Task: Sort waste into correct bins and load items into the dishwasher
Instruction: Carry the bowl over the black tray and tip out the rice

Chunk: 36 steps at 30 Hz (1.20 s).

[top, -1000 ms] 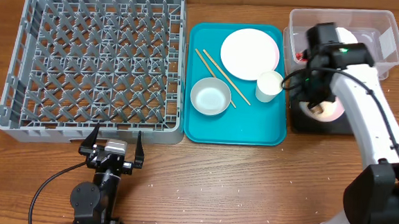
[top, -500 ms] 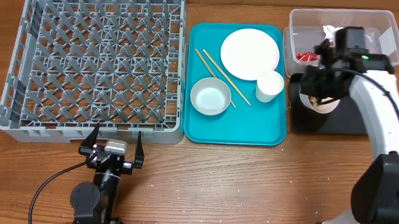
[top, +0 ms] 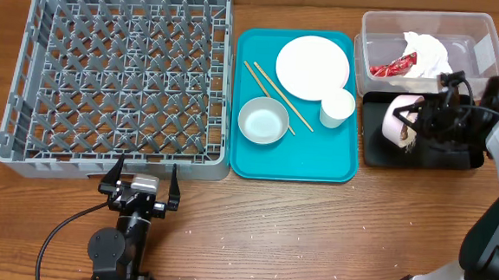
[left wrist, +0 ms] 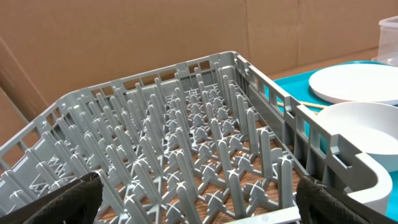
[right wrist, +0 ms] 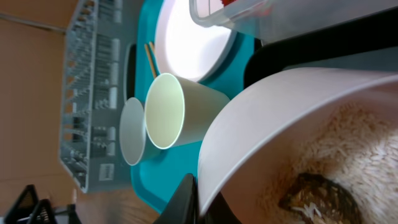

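Note:
My right gripper (top: 420, 126) is shut on the rim of the pinkish bowl (top: 397, 122) and holds it tipped on its side over the black tray (top: 422, 157). In the right wrist view the bowl (right wrist: 261, 118) holds rice grains (right wrist: 348, 155) and a brown lump (right wrist: 311, 193); the gripper (right wrist: 202, 200) pinches its rim. The clear tub (top: 482, 33) holds the white napkin (top: 427, 54) and red wrapper (top: 390, 67). The plate (top: 312, 67), grey-white bowl (top: 263, 122), cup (top: 336, 107) and chopsticks (top: 270, 93) lie on the teal tray (top: 317, 166). My left gripper (top: 142, 185) is open in front of the dish rack (top: 123, 71).
The left wrist view looks into the rack (left wrist: 186, 143), with its fingers (left wrist: 62, 202) at the bottom corners and the grey-white bowl (left wrist: 360, 143) and plate (left wrist: 357, 84) at the right. Bare wooden table (top: 295, 238) lies in front of the trays.
My right arm has turned its gripper and shifted it a little to the right. The pinkish bowl in it has gone from upright to tipped on its side over the black tray.

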Each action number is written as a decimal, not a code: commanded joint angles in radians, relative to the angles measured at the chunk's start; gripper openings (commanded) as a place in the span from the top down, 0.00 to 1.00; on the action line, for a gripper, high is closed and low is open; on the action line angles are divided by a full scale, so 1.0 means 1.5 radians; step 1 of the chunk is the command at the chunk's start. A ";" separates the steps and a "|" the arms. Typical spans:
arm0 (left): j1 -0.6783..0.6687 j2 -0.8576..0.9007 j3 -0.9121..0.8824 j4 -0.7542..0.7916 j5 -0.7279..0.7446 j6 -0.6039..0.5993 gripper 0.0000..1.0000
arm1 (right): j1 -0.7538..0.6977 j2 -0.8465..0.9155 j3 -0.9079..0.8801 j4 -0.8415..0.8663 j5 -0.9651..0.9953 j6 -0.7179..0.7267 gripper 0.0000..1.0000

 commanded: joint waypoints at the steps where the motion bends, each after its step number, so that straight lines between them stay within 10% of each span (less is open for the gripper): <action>1: -0.004 -0.006 -0.003 -0.002 -0.004 0.010 0.00 | -0.036 -0.005 -0.034 0.041 -0.134 -0.025 0.96; 36: -0.004 -0.006 -0.003 -0.002 -0.004 0.010 0.00 | -0.143 0.114 -0.039 0.129 -0.437 0.056 0.96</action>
